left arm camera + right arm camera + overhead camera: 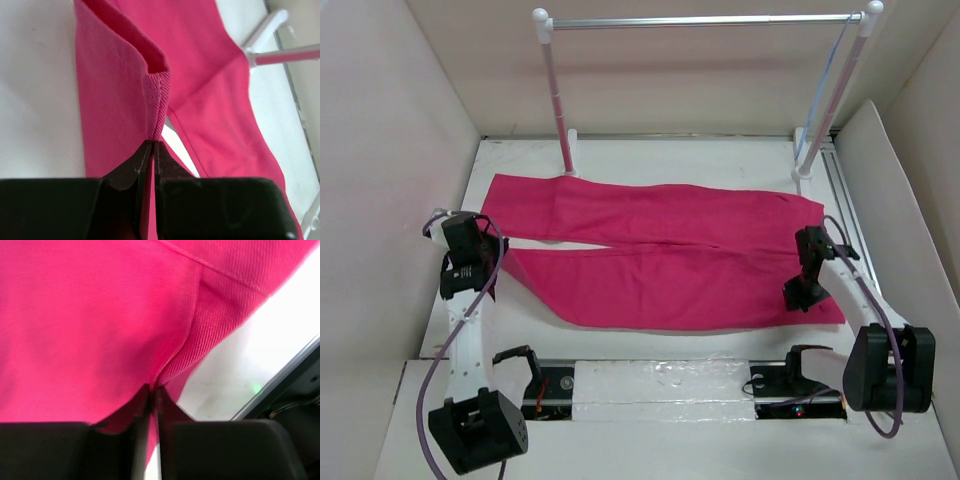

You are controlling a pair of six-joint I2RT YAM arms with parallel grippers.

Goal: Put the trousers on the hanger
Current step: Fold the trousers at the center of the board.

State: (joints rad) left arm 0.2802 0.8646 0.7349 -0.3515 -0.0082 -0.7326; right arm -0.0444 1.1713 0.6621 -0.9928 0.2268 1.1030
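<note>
The magenta-pink trousers [660, 255] lie flat across the table, legs to the left and waist to the right. My left gripper [488, 250] is shut on the hem of the near leg; in the left wrist view the fingers [152, 143] pinch a raised fold of the trousers [125, 90]. My right gripper [802, 295] is shut on the waist end; in the right wrist view it [152, 388] pinches the trousers [90, 325] at the ribbed edge. The thin pale blue hanger [825, 85] hangs edge-on by the rack's right post.
A rack with white posts and a silver rail [700, 20] stands at the back; its left post [560, 110] is at the trousers' far edge. White walls close in left, right and behind. A metal track [847, 210] runs along the right side.
</note>
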